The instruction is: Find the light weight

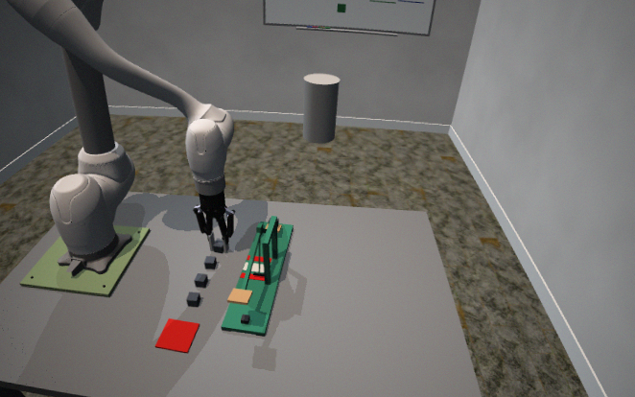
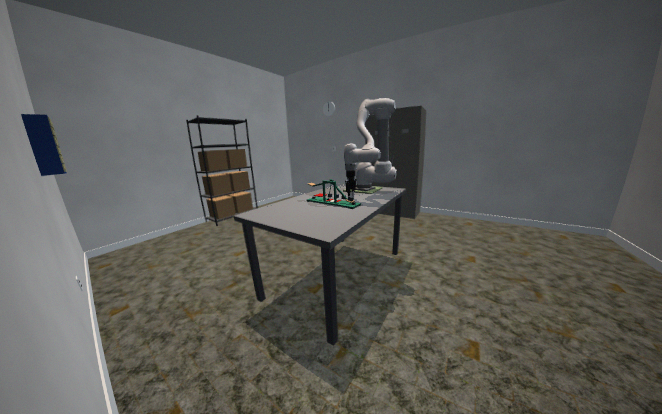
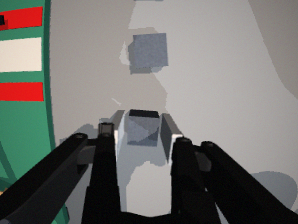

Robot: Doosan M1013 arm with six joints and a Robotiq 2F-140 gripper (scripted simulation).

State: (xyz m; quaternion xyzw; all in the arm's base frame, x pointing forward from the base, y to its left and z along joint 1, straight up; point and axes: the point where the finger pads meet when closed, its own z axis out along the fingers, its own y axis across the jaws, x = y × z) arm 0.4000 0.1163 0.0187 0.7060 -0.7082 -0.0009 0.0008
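Observation:
My gripper (image 1: pixel 219 248) (image 3: pixel 142 123) is partly open, its fingertips on either side of the farthest dark weight (image 1: pixel 218 245) (image 3: pixel 143 129). The wrist view shows gaps beside this weight. Three more dark weights stand in a row toward the dish: one (image 1: pixel 210 262) (image 3: pixel 150 50), another (image 1: pixel 200 280) and the nearest (image 1: pixel 193 299). The red dish (image 1: pixel 176 336) lies flat, with nothing on it. The green rocker balance (image 1: pixel 246 324) (image 2: pixel 341 204) is tilted, its near orange pan (image 1: pixel 239 295) (image 2: pixel 311 184) raised and bare. Its pointer tip (image 3: pixel 2 20) is over a red field. The far pan's load is hidden.
The balance's green upright frame (image 1: pixel 267 261) stands to the right of the weights. A small black block (image 1: pixel 245 318) sits on the balance's near base end. The arm's green mounting plate (image 1: pixel 127 267) is on the left of the table.

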